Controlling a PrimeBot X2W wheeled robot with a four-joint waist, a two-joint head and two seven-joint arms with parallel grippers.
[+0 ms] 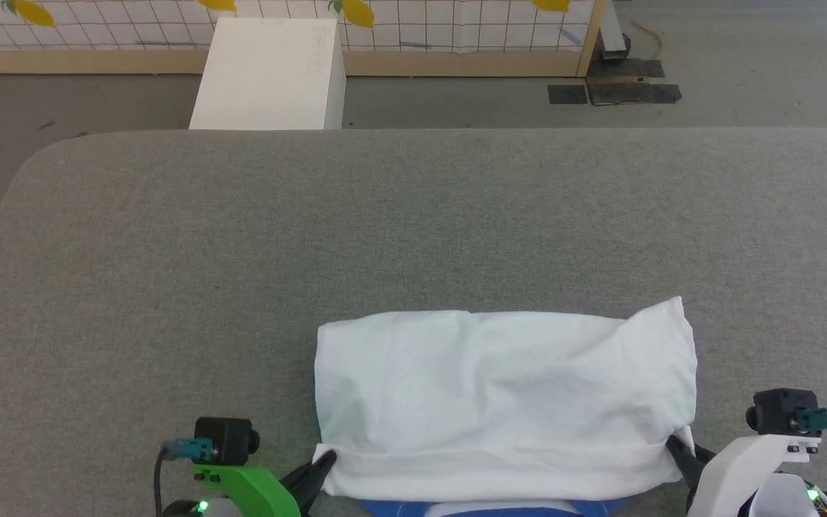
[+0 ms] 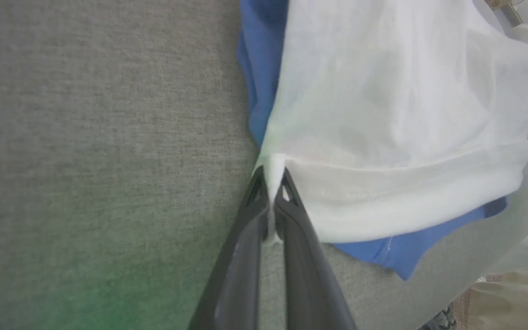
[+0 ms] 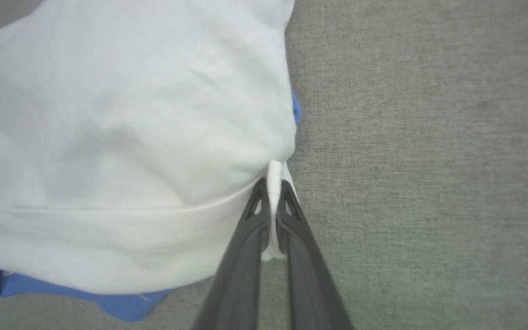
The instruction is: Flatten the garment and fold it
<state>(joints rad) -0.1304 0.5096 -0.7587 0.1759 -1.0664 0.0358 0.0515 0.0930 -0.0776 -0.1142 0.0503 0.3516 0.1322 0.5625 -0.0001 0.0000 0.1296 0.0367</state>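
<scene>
1. Far left first: the white box (image 1: 270, 72) stands on the floor past the far edge of the grey table (image 1: 169, 251), at about 11 o'clock in the head view. It's well apart from everything you're working with.
2. Your left gripper (image 1: 322, 465) sits at roughly 7 o'clock of the garment (image 1: 507, 395). Its two dark fingers are pinched tight on the left corner of the white hem. In the left wrist view you can see a sliver of white cloth squeezed between them, poking out past the tips toward 12 o'clock. From those tips the rest of the shirt spreads off to 1–3 o'clock, with bare table over at 9.
3. The garment lies at the 6 o'clock end of the table, right in front of you, as a wide white band running from 9 to 3 o'clock. The hem strip runs along its near edge, with a bit of blue peeking out under it at 6. The far right corner sticks up at about 1 o'clock.
4. Your right gripper (image 1: 675, 449) is at about 4 o'clock of the garment, fingers clamped on the other hem corner. In the right wrist view, white cloth is sandwiched between the fingers. The shirt spreads away to 9–11 o'clock, with bare table at 3.
</scene>
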